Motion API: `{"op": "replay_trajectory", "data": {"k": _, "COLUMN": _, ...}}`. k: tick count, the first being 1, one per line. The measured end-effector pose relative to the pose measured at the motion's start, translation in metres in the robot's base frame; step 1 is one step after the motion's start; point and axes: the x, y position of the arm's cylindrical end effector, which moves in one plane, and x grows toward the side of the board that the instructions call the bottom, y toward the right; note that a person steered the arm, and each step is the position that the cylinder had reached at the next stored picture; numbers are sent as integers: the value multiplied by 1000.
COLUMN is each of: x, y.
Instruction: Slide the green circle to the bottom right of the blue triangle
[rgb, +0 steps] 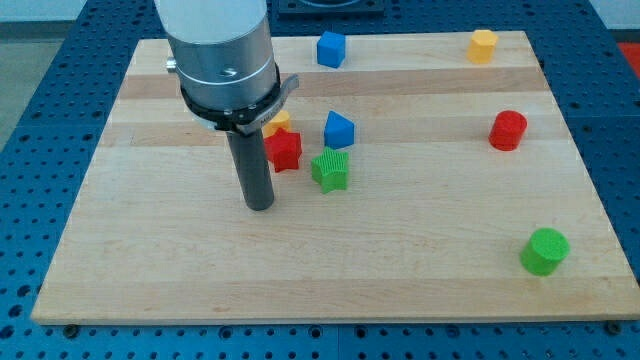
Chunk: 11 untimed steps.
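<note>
Nearest the view's bottom edge, blue perforated metal base (30, 330) shows around a light wooden board (400, 290) with visible plank seams running left-right; same blue base continues up both sides. Green circle (545, 250) sits low on the view's right, alone, well apart from everything else. My tip (260, 205) rests on the board left of centre, bare rod, touching no block; no jaws on it, holds nothing. Just up and right of the tip: green star-ish block (330, 170), red block (284, 150) to its left, shape hard to tell. Blue triangle (339, 130) right behind the green star-ish block, close, maybe touching. Yellow block (278, 122) mostly hidden behind the red one and the arm's grey cylinder (220, 60). So the green circle is far to the lower right of the blue triangle, not near it. Red cylinder (508, 130) mid-right. At the far edge: blue block (331, 48) at centre-top, yellow block at the back right (483, 45) near the top right corner. Beyond the board, dark unclear background strip.
</note>
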Motion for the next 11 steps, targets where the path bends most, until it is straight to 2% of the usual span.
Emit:
{"op": "replay_trajectory", "data": {"k": 2, "x": 14, "y": 5}}
{"op": "replay_trajectory", "data": {"k": 3, "x": 32, "y": 55}}
{"op": "replay_trajectory", "data": {"k": 5, "x": 94, "y": 166}}
{"op": "replay_trajectory", "data": {"k": 6, "x": 108, "y": 221}}
{"op": "replay_trajectory", "data": {"k": 8, "x": 108, "y": 288}}
{"op": "replay_trajectory", "data": {"k": 11, "x": 90, "y": 292}}
